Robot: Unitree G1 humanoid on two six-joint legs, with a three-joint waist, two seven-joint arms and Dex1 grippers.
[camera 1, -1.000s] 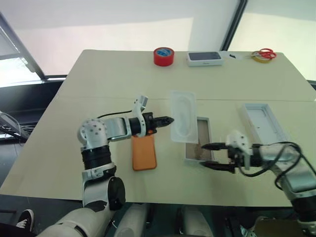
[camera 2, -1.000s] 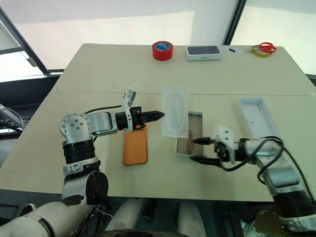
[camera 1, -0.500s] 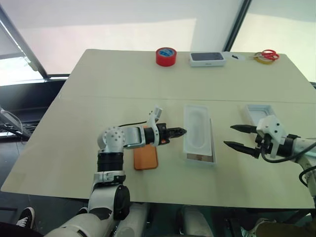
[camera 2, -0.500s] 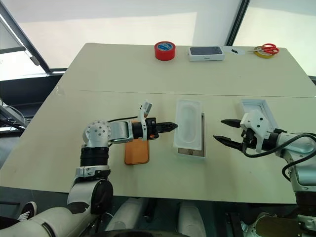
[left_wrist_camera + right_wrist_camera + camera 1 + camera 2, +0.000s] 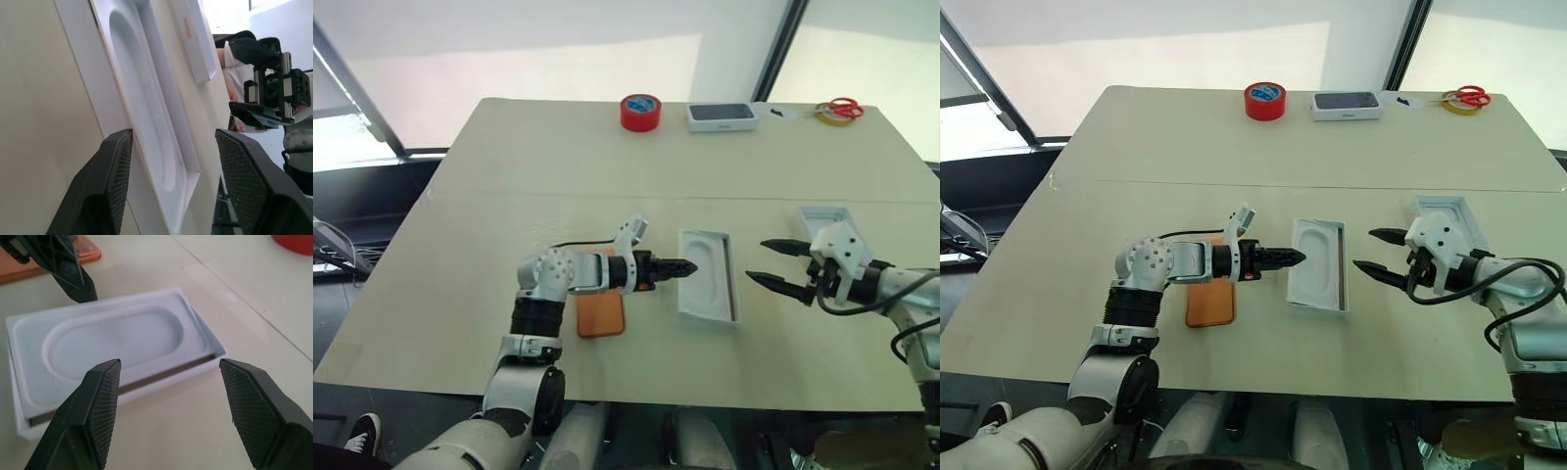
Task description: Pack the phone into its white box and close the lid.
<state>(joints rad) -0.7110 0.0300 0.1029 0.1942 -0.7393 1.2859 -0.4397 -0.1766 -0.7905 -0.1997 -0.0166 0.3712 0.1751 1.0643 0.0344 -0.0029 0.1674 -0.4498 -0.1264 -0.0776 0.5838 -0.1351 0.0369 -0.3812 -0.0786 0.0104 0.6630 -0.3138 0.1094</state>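
Left eye view: a pale beige table (image 5: 509,176) bears a flat orange smartphone (image 5: 600,315), lying face-down near the front edge under the left arm. Just right of it sits the shallow white cardboard box (image 5: 708,290), with a white oval-recessed moulded insert (image 5: 112,338) resting skewed on top, so a dark gap shows along one side. The left gripper (image 5: 677,266) points right, its tips at the box's left edge, jaws parted and empty. The right gripper (image 5: 771,262) faces it from the right, jaws wide apart, empty. The shallow white rectangular lid (image 5: 823,214) lies right of the box, behind the right gripper.
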